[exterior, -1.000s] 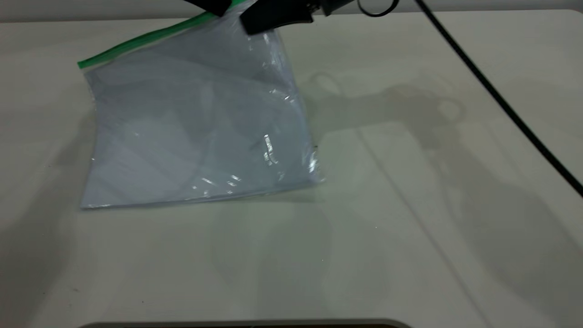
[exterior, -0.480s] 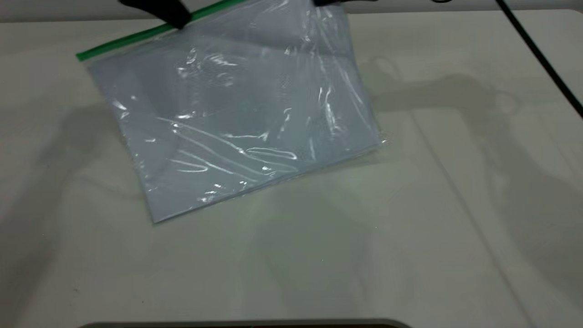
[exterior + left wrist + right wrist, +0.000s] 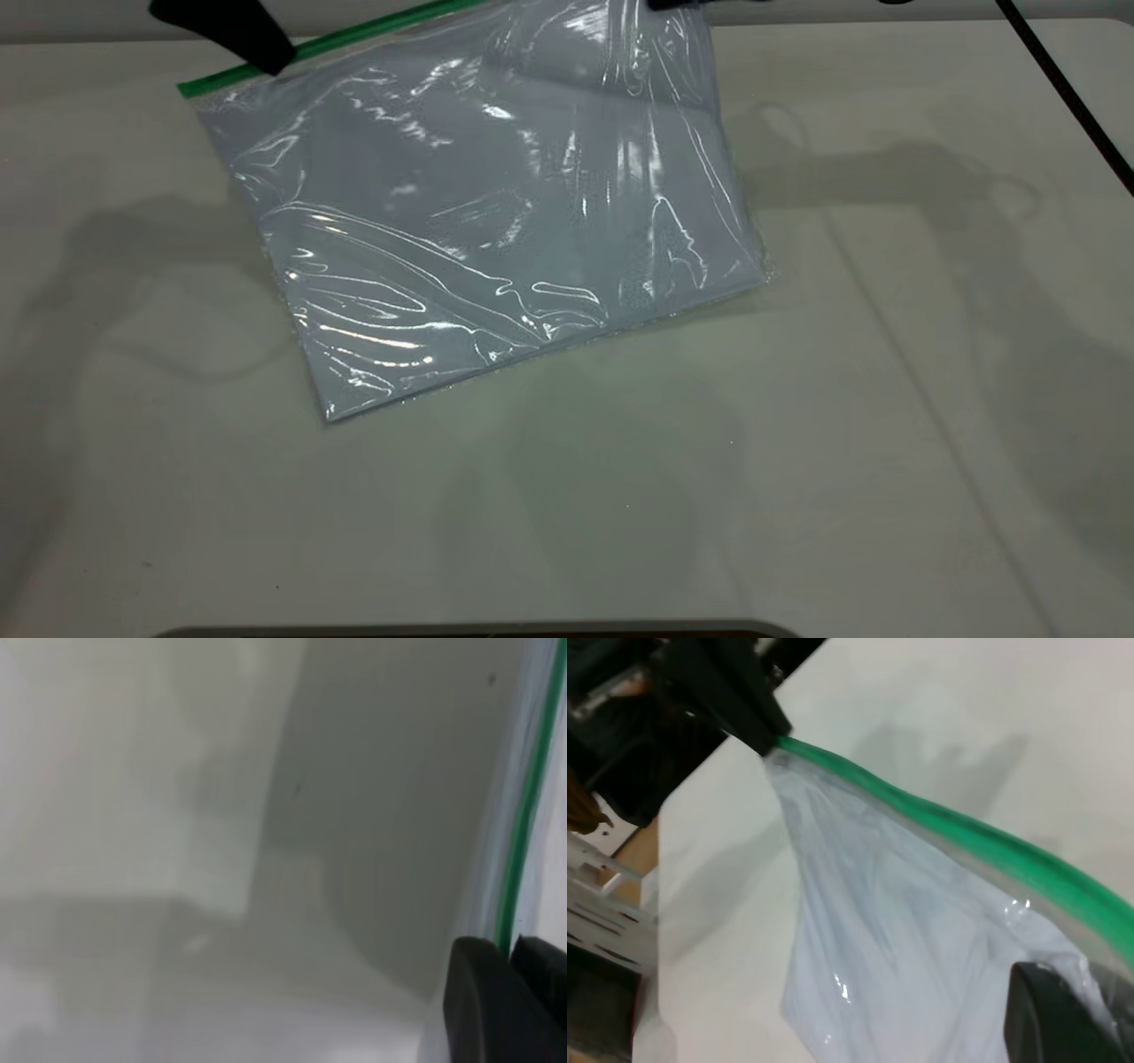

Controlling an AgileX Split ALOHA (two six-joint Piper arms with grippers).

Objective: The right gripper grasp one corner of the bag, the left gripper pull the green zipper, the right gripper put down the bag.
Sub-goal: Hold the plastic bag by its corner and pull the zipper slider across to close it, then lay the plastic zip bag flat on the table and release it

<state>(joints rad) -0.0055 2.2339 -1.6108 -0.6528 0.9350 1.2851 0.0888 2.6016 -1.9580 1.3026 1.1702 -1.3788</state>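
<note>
The bag [image 3: 496, 204], a clear pouch with nothing inside, hangs tilted with its lower edge on the table. My right gripper [image 3: 678, 3] shows only as a sliver at the top edge of the exterior view and holds the bag's upper right corner. In the right wrist view the gripper [image 3: 1081, 992] is shut on the plastic beside the green zipper [image 3: 966, 842]. My left gripper [image 3: 270, 60] is shut on the green zipper [image 3: 354, 35] near its left end. In the left wrist view the gripper [image 3: 512, 948] has the green strip [image 3: 527, 806] running between its jaws.
The pale table [image 3: 797, 443] stretches in front of and to the right of the bag. A black cable [image 3: 1072, 89] crosses the far right corner. A dark rim [image 3: 478, 631] shows at the front edge. The left arm [image 3: 718, 691] shows far off in the right wrist view.
My left gripper has slid left along the green zipper, from near the right corner to near the left end. The right gripper has moved right, and the bag has swung more upright.
</note>
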